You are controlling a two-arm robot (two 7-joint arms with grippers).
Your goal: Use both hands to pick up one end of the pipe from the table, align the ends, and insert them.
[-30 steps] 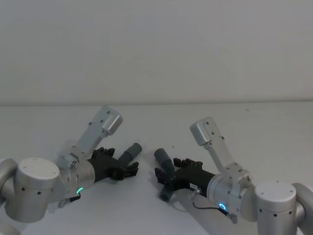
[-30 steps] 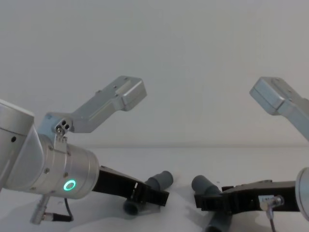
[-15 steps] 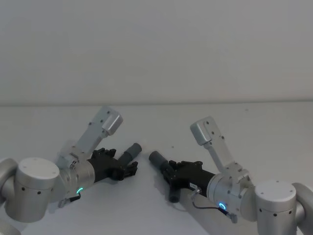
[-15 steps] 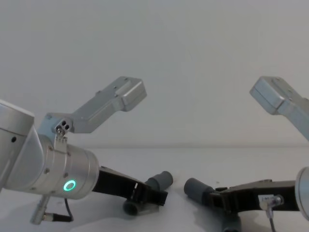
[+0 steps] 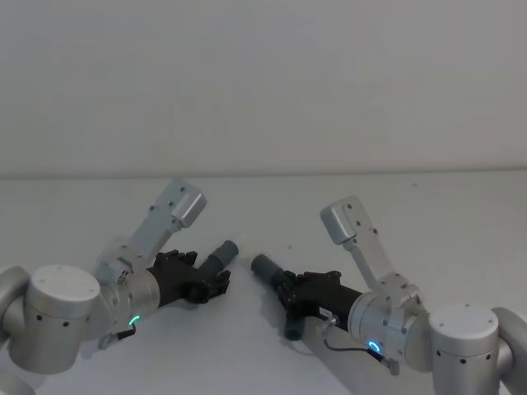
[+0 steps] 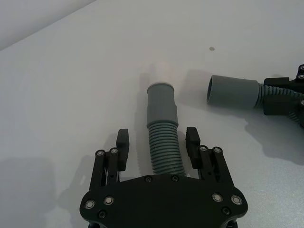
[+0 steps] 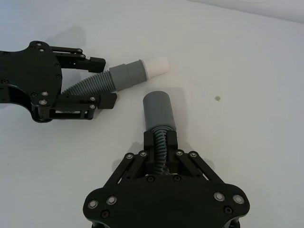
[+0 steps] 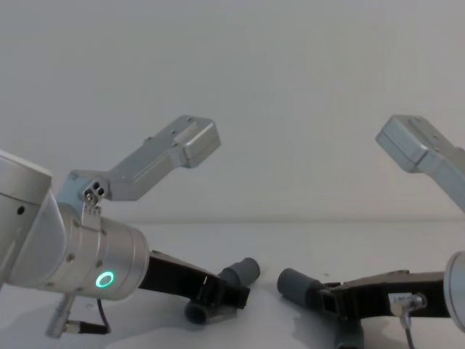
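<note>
1. Right side: my right gripper is clenched on the ribbed section of the socket pipe piece. Its socket collar projects forward, beyond the fingers.
2. Left side: my left gripper is released. It straddles the ribbed section of the white-tipped pipe piece without gripping it. That piece rests on the table.
3. Governing relation: the two collars lie near each other but apart, between the grippers. The long axes are not in line. Each piece points forward and inward, forming a V. The white tip sits to the left of the socket mouth, which faces past it.
4. Judgement: the left grasp comes first. Both pieces then need turning until they are coaxial.
5. Markings: a small label on the right gripper is unreadable. The pipe shows no writing.
</note>
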